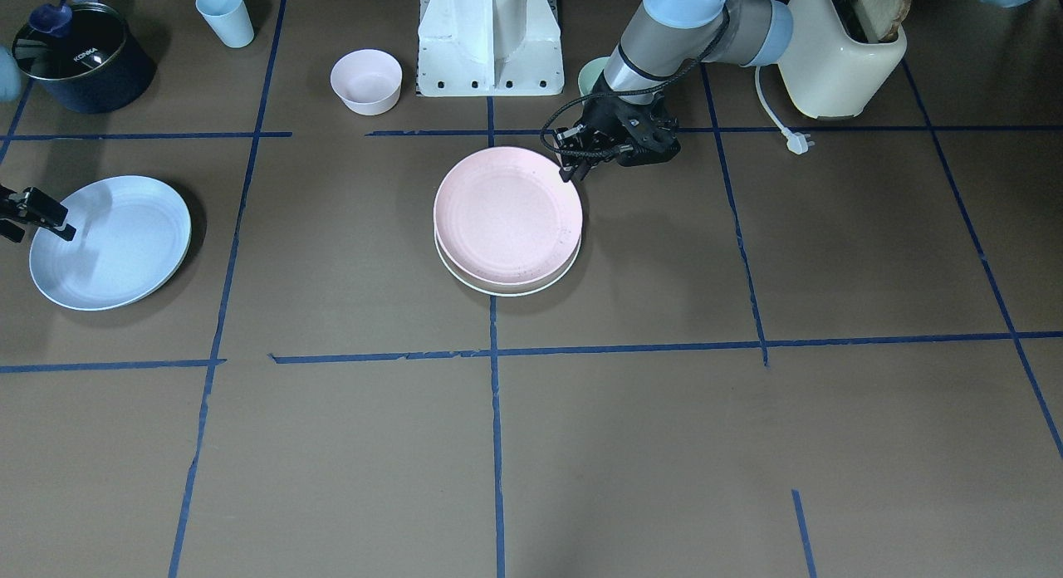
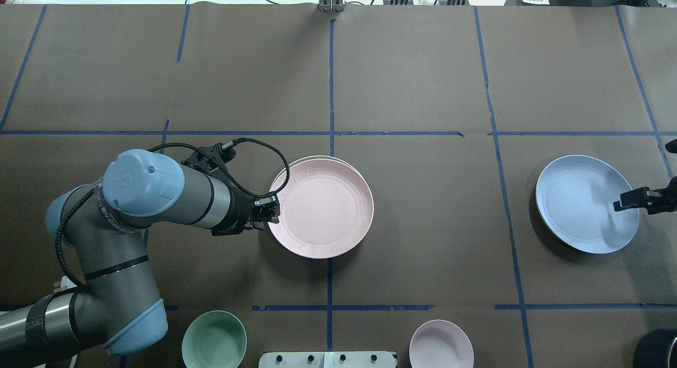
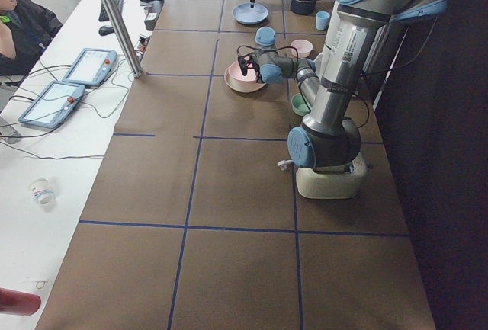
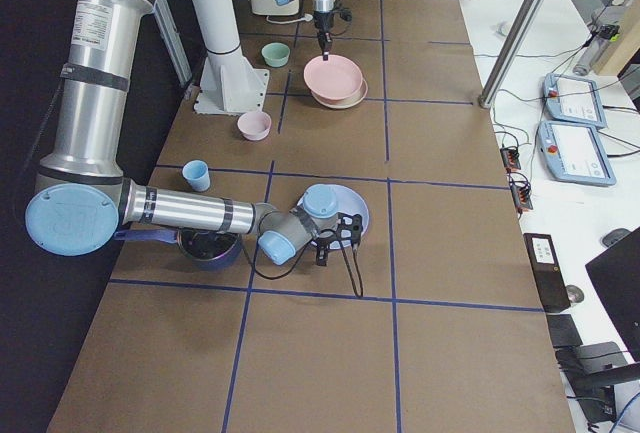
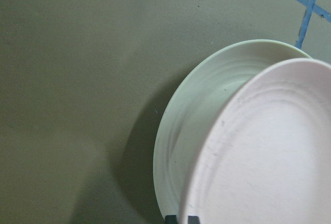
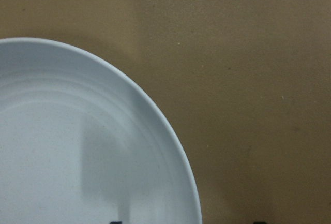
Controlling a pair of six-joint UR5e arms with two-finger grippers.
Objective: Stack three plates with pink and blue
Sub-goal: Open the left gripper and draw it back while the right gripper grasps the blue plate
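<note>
The right end effector [image 2: 620, 204], spread apart, sits at the blue plate's [image 2: 576, 204] rim. The pink plate [image 2: 322, 209] lies well apart, by the left arm.

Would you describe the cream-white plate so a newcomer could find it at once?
Start at the white robot base; straight out from it, on the blue tape line, two plates are stacked. The cream-white plate is the lower one, only a pale crescent showing under the pale pink plate, whereas the light blue plate lies unstacked.
</note>
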